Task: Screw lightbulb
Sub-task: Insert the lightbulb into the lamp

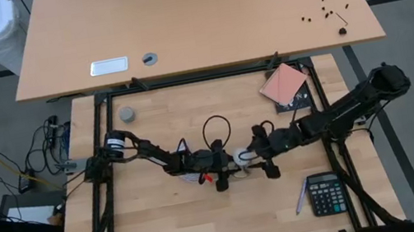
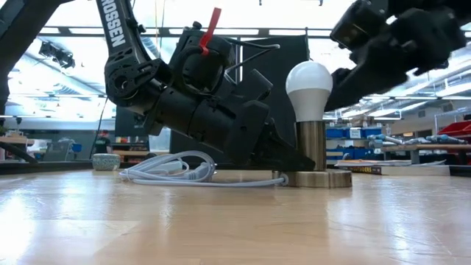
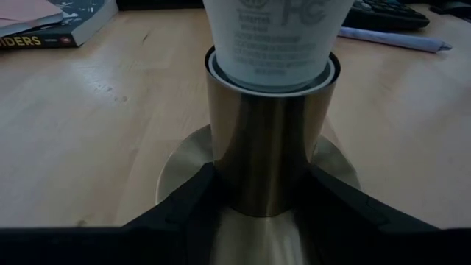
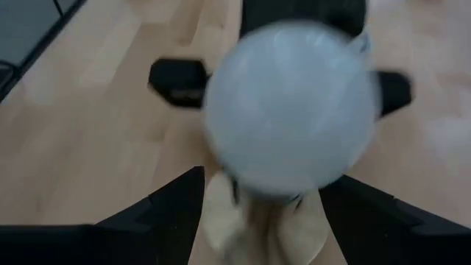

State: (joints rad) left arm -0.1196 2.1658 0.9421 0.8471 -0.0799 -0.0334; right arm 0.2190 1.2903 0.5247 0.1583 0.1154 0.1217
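While the bulb is turned, the base must be kept from turning with it; the lines below are placed relative to the brass socket (image 2: 312, 154).

Lightbulb (image 2: 308, 91): seated upright in the top of the socket, its white neck already inside the socket's rim as seen in the left wrist view; how far it is threaded cannot be told.

Socket: a brass cylinder on a round foot, standing on the counter (image 1: 207, 224) with a white cable (image 2: 165, 174) coiled just beside it.

Left tool (image 3: 259, 197): its fingers are set around the socket's lower part, one on each side, apparently steadying it; firm contact cannot be confirmed.

Right tool (image 4: 274, 193): held above the socket, its fingers spread on either side of the bulb's dome; whether they press the glass cannot be told.

Step judged in hand: turning the bulb down into the socket.

Advice: the bulb's axis should be kept upright over the socket, light pressure used on the glass, and the base held steady.

Risk: a tilted bulb may cross-thread.
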